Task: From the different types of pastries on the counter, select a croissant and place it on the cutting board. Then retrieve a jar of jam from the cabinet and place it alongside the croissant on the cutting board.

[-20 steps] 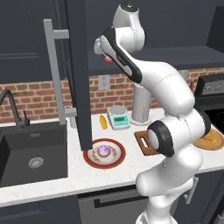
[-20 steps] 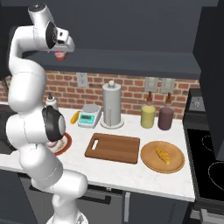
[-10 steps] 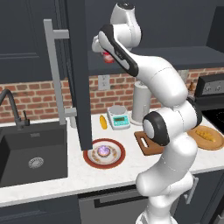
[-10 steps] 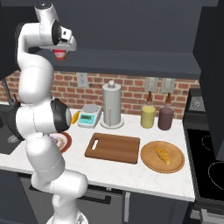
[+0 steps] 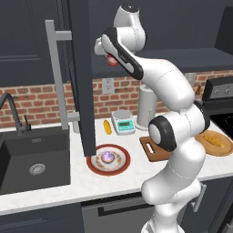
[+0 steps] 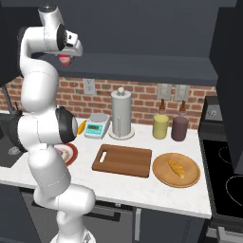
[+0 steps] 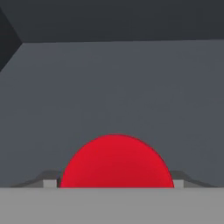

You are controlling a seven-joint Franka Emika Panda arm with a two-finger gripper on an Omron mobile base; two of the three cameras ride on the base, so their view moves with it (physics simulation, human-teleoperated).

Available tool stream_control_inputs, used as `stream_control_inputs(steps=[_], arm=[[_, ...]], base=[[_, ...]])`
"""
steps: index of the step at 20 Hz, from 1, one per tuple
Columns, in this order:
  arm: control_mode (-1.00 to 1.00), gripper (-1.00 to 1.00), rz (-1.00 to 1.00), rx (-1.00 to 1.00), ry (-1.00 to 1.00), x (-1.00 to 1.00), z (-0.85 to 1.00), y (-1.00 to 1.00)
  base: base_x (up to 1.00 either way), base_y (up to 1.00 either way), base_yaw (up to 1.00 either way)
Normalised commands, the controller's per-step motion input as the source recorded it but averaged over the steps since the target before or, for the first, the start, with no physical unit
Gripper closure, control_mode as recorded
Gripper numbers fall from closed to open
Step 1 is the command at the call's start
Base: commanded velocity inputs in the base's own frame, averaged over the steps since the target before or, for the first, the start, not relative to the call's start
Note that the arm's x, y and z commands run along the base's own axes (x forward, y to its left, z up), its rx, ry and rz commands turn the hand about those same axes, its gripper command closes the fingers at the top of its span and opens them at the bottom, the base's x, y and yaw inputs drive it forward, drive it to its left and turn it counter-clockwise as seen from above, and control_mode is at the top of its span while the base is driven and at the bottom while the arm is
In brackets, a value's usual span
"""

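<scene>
My gripper point(image 5: 110, 60) is high up at the open dark cabinet point(image 5: 82, 68), shut on the jar of jam point(image 5: 112, 58), whose red lid point(image 7: 116, 159) sits between the fingertips against the grey cabinet interior. From the right, the gripper point(image 6: 64, 60) holds the jar point(image 6: 63, 58) low inside the cabinet. The croissant point(image 6: 177, 167) lies on a round tan plate point(image 6: 190, 178). The wooden cutting board point(image 6: 123, 159) lies bare to the left of that plate. The purple-topped cake point(image 5: 108, 157) rests on a red-rimmed plate point(image 5: 93, 164).
The cabinet door with its grey bar handle point(image 5: 57, 77) stands open over the counter. A kitchen scale point(image 6: 97, 126), paper towel roll point(image 6: 121, 114), yellow canister point(image 6: 160, 126) and maroon canister point(image 6: 180, 127) line the brick wall. The sink point(image 5: 32, 159) lies left, the stove point(image 6: 228, 175) right.
The gripper and jar have barely shifted. The arm's elbow and lower links have swung in closer to the base, standing more upright.
</scene>
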Motion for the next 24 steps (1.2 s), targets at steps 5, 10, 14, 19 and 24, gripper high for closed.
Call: stream_control_inputs(steps=[5,10,14,19,24], arm=[[-1.0,1.0,0.0,0.0,0.03,0.02,-0.16,0.07],[-1.0,1.0,0.0,0.02,0.01,0.07,-0.04,0.01],[-1.0,1.0,0.0,0.07,0.08,-0.48,0.48,-0.06],[-1.0,1.0,0.0,0.03,0.14,-0.95,0.24,-0.18],[-1.0,1.0,0.0,0.0,0.12,-0.98,0.0,-0.22]], base=[[0.0,0.0,0.0],[0.0,0.0,0.0],[0.0,0.0,0.0],[0.0,0.0,0.0],[0.0,0.0,0.0]])
